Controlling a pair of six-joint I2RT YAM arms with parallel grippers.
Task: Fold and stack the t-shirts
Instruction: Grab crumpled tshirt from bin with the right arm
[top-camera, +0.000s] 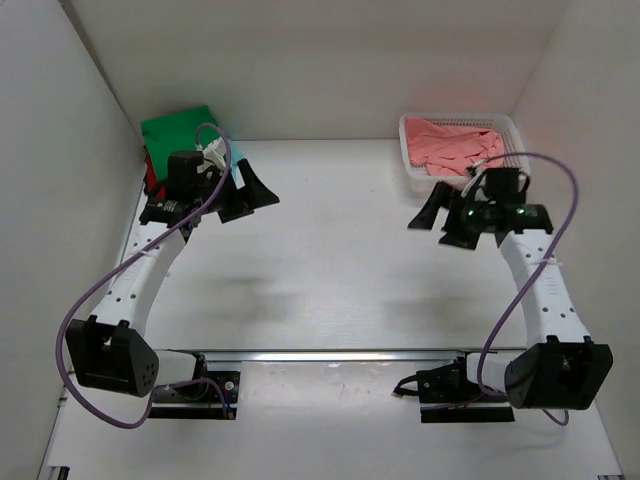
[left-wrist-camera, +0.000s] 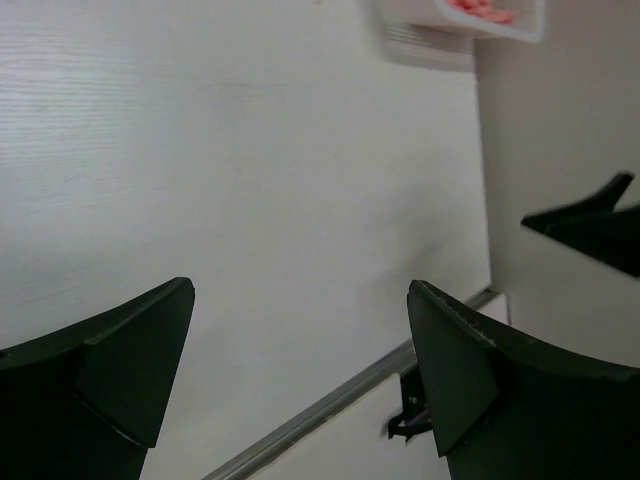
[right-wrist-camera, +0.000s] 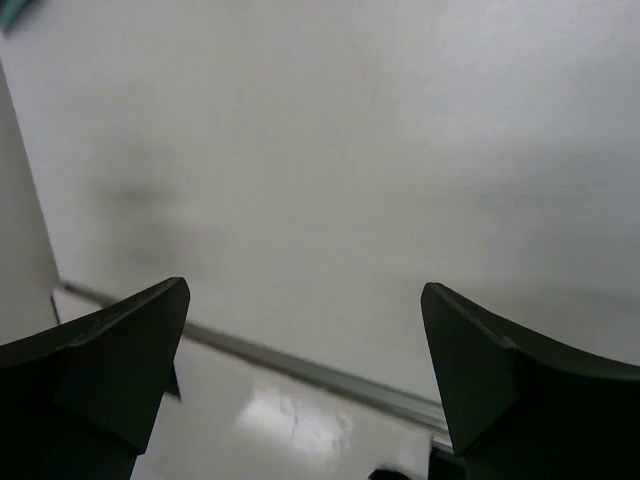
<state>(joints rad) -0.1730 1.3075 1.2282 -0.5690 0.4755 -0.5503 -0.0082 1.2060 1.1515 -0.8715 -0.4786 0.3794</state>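
A salmon-pink t-shirt (top-camera: 455, 146) lies crumpled in the white mesh basket (top-camera: 512, 126) at the back right. A folded green t-shirt (top-camera: 180, 127) tops a stack in the back left corner, with a red edge (top-camera: 148, 170) showing below it; a teal edge shows beside it. My left gripper (top-camera: 252, 203) is open and empty above the bare table, just right of the stack. My right gripper (top-camera: 432, 230) is open and empty, just in front of the basket. Both wrist views show the fingers wide apart with only table between them, in the left (left-wrist-camera: 300, 288) and the right (right-wrist-camera: 305, 287).
White walls close in the table on the left, back and right. A metal rail (top-camera: 340, 354) crosses the near edge between the arm bases. The basket's corner (left-wrist-camera: 430, 45) shows at the top of the left wrist view, and the right gripper's finger (left-wrist-camera: 590, 225) at its right.
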